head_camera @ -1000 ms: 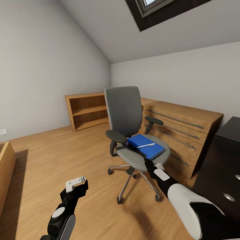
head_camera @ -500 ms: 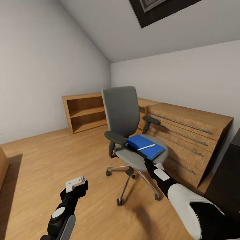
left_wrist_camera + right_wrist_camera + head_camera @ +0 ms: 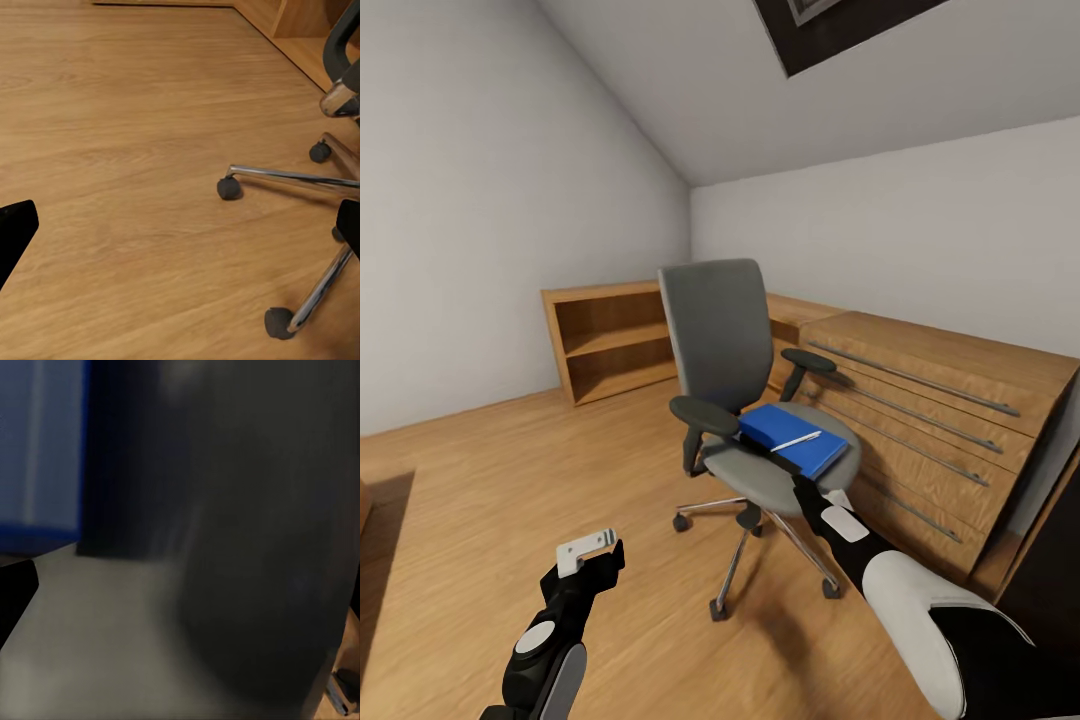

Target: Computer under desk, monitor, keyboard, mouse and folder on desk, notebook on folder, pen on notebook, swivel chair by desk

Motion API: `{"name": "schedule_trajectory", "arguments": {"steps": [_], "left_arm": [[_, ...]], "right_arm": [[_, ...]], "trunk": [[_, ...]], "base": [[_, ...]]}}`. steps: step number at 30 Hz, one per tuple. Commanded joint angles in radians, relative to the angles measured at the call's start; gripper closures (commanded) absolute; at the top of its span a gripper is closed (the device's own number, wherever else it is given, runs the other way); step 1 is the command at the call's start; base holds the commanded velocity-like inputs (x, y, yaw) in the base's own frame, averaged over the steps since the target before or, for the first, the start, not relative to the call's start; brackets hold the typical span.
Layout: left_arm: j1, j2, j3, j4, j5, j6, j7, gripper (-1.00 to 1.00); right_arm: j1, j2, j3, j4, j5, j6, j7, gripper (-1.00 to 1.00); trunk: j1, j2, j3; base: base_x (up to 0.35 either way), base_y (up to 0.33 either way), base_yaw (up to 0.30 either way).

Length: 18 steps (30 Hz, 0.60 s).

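Observation:
The swivel chair stands on the wooden floor in the middle of the head view, grey with black armrests. On its seat lies the blue folder with the white pen across it. I cannot make out the notebook. My right gripper is at the seat's front edge, open; its wrist view looks closely at the folder and the grey seat. My left gripper hangs open over the floor, left of the chair base. A black sliver of the desk shows at lower right. Computer, monitor, keyboard and mouse are out of view.
A long wooden cabinet with metal bar handles runs along the right wall behind the chair. A low open wooden bookshelf stands in the far corner. Open wood floor lies to the left.
The camera has moved: the desk has slid almost out at the right and the cabinet spreads wider. The chair stays in front of my right gripper. Both arms keep their pose.

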Motion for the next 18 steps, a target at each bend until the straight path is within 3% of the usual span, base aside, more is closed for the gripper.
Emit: {"name": "schedule_trajectory", "arguments": {"steps": [1,9,18], "left_arm": [[-0.001,0.0,-0.001,-0.001,0.01,0.003,0.008,-1.0],[-0.001,0.0,-0.001,-0.001,0.01,0.004,0.008,-1.0],[-0.001,0.0,-0.001,-0.003,0.01,0.004,0.008,-1.0]], "right_arm": [[0.001,0.001,0.0,0.001,-0.006,-0.002,-0.007,-1.0],[0.001,0.001,0.0,0.001,-0.004,-0.002,-0.007,-1.0],[0.001,0.0,0.0,0.001,0.001,-0.002,-0.007,-1.0]], "trunk": [[0.0,0.0,-0.001],[0.0,0.0,-0.001],[0.0,0.0,-0.001]], "base": [[0.006,0.0,0.0],[-0.104,0.0,0.0],[-0.012,0.0,0.0]]}}
